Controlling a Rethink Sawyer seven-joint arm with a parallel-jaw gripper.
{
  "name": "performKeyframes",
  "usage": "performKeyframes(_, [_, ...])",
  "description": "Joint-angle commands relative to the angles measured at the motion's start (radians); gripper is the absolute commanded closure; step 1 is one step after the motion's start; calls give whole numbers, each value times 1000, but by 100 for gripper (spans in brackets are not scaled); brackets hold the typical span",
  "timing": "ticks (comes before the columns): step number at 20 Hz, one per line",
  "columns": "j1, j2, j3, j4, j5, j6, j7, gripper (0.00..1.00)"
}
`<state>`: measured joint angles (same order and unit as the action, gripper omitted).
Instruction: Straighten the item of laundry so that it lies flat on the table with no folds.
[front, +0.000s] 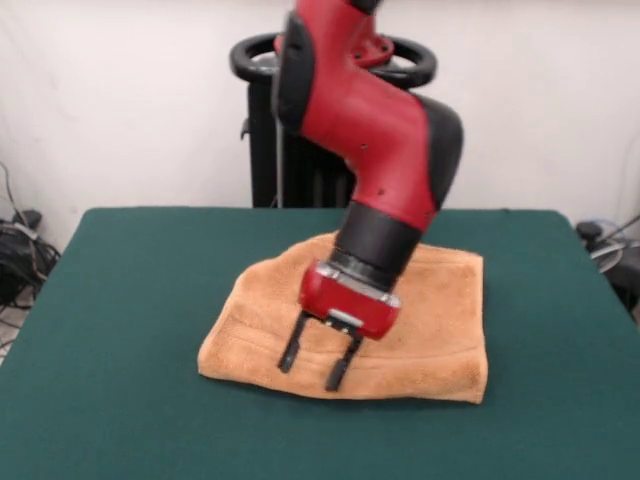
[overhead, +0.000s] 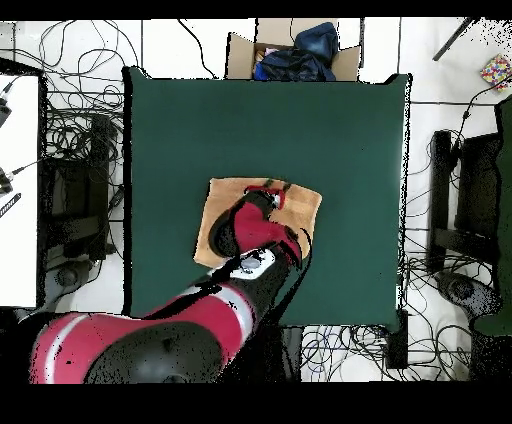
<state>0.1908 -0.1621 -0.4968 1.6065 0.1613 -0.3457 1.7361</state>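
The item of laundry (front: 440, 320), an orange-tan terry towel, lies folded double near the middle of the dark green table (front: 130, 300); its near edge looks thick and rounded. In the overhead view the item of laundry (overhead: 300, 205) shows as a tan rectangle partly hidden under the arm. My gripper (front: 318, 362) hangs over the towel's front part, tilted toward the near edge, open, its two black fingers (front: 291, 349) spread with nothing between them. From above, the gripper (overhead: 272, 190) sits over the towel's far side.
A black stand (front: 300, 150) rises behind the table. An open cardboard box (overhead: 290, 50) holding dark cloth sits beyond the table's far edge in the overhead view. Cables (overhead: 80, 90) cover the floor around the table.
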Motion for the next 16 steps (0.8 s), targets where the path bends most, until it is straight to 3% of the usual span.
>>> performKeyframes(1, [119,110,-124,49,223,-451,158,0])
performKeyframes(7, [113,135,-60,116,298,-598,146,0])
performKeyframes(10, [94,136,-28,113,291,-586,122,0])
performKeyframes(12, [55,104,9,103,219,-487,135,0])
performKeyframes(16, [-33,-21,110,116,77,-141,137,0])
